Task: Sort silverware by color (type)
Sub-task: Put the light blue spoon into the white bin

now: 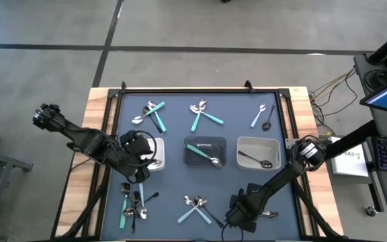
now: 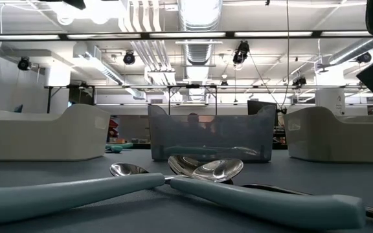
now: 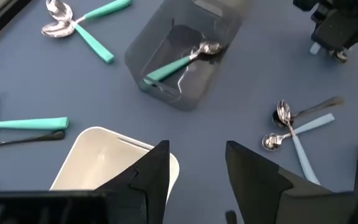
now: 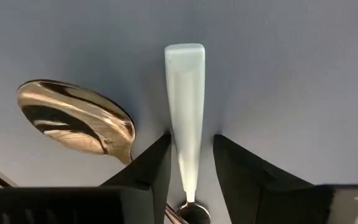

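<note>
The silverware lies in small heaps on the dark mat: teal-handled and silver spoons at the far side [image 1: 203, 114], at the near left [image 1: 132, 202] and at the near middle [image 1: 197, 210]. My right gripper [image 1: 239, 214] points down at the near right. Its open fingers stand either side of a pale teal handle [image 4: 185, 118], and a silver spoon bowl [image 4: 73, 118] lies beside it. My left gripper [image 3: 197, 174] hangs open over the left white tray [image 3: 104, 155] with nothing between its fingers. The grey middle tray [image 1: 205, 151] holds a teal-handled spoon [image 3: 176, 62]. My right gripper comes from above with one finger [image 4: 157, 158] on each long side of the pale teal handle [image 4: 186, 155], near its neck, lying across it. The handle lies flat on the mat. Whether the fingers touch it, I cannot tell.
The right white tray [image 1: 257, 151] holds a dark spoon. More spoons lie at the far left [image 1: 152, 114] and far right [image 1: 264, 115]. A raised black frame [image 1: 200, 91] edges the mat. In the low view two teal-handled spoons [image 2: 206, 171] lie close in front of the trays.
</note>
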`<state>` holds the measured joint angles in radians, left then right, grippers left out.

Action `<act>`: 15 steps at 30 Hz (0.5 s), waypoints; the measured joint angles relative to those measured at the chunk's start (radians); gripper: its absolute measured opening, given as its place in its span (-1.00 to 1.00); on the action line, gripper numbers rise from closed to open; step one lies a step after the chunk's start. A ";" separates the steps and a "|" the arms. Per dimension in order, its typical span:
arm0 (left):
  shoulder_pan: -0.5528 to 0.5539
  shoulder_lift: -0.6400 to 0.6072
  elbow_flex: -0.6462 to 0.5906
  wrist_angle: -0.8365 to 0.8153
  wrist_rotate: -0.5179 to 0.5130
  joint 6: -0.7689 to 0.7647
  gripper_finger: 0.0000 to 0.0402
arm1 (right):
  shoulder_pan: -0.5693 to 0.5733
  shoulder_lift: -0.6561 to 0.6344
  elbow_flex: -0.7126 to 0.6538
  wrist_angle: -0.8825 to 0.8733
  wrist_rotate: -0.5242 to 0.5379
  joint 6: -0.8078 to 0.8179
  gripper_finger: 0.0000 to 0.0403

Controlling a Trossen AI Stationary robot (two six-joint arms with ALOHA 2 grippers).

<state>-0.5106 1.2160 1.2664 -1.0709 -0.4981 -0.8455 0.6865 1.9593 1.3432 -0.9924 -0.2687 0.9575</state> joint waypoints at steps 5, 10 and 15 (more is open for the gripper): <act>0.000 0.000 0.010 0.000 -0.002 0.000 -0.31 | 0.000 0.001 -0.002 -0.001 0.013 0.000 -0.66; 0.000 0.000 0.008 0.000 -0.027 0.000 -0.31 | 0.001 0.000 -0.002 -0.019 0.044 0.007 -0.87; 0.000 0.000 -0.011 -0.001 -0.028 0.000 -0.31 | -0.002 -0.005 -0.002 -0.054 0.085 0.015 -0.87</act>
<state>-0.5106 1.2160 1.2555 -1.0715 -0.5262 -0.8458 0.6849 1.9538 1.3411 -1.0469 -0.1840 0.9726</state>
